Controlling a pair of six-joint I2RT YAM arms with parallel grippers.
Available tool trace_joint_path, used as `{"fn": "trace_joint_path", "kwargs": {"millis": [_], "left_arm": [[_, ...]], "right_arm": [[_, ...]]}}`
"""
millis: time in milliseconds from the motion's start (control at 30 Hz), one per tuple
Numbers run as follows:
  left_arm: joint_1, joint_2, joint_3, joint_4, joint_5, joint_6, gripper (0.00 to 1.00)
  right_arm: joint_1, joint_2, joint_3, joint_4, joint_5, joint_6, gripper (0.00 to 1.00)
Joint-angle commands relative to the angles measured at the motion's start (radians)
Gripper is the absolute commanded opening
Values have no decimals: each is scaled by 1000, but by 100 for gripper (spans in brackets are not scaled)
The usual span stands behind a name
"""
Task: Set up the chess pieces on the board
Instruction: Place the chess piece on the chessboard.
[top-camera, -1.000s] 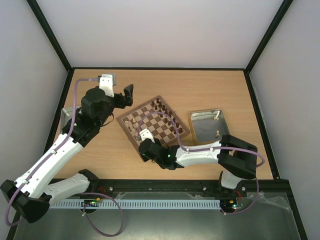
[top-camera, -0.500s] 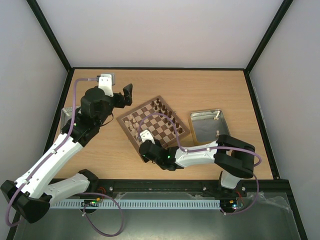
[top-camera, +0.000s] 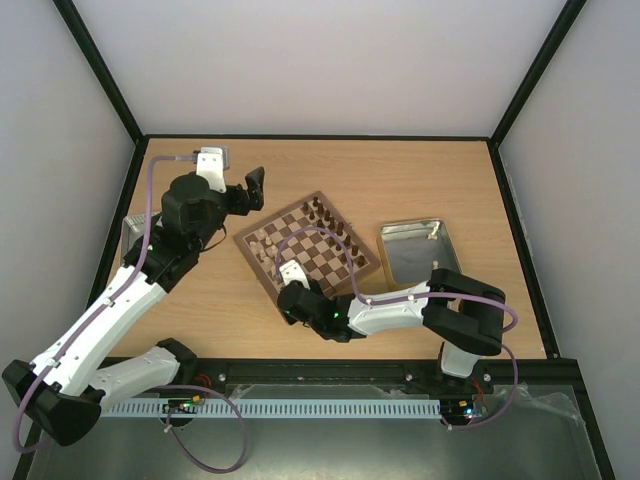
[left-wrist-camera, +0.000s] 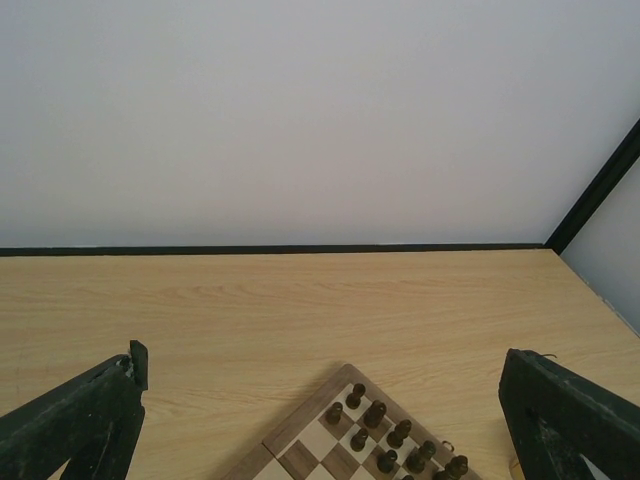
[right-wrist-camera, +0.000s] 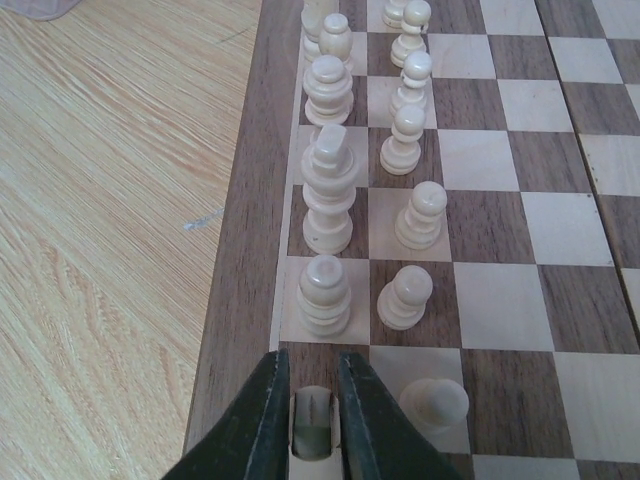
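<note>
The chessboard (top-camera: 308, 245) lies tilted at the table's middle. In the right wrist view, cream chess pieces (right-wrist-camera: 329, 189) stand in two rows along the board's left rim (right-wrist-camera: 238, 240). My right gripper (right-wrist-camera: 312, 428) is shut on a cream piece (right-wrist-camera: 312, 424), held low over a dark square in the outer row; a cream pawn (right-wrist-camera: 433, 401) stands beside it. The right gripper is at the board's near corner (top-camera: 291, 287). My left gripper (top-camera: 257, 187) is open and empty, raised left of the board's far side; its fingers (left-wrist-camera: 80, 420) frame dark pieces (left-wrist-camera: 375, 414).
A rectangular metal tin (top-camera: 415, 250) lies right of the board with two cream pieces (top-camera: 434, 231) in it. Dark brown chessmen (top-camera: 325, 215) stand along the board's far right edge. Another grey tin (top-camera: 130, 235) sits under the left arm.
My right arm's elbow has drifted slightly left; the gripper stays at the board's near corner. The left arm has not moved.
</note>
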Motion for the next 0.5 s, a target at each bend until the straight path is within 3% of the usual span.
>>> {"fn": "trace_joint_path", "kwargs": {"millis": [0,467], "left_arm": [[10,3,-3,6,5,-10,98],[21,-1,0,2,27,-22,98]], "right_arm": [[12,6,-9,29,40,5,16],[11,-159,-7,-36,40,66,27]]}}
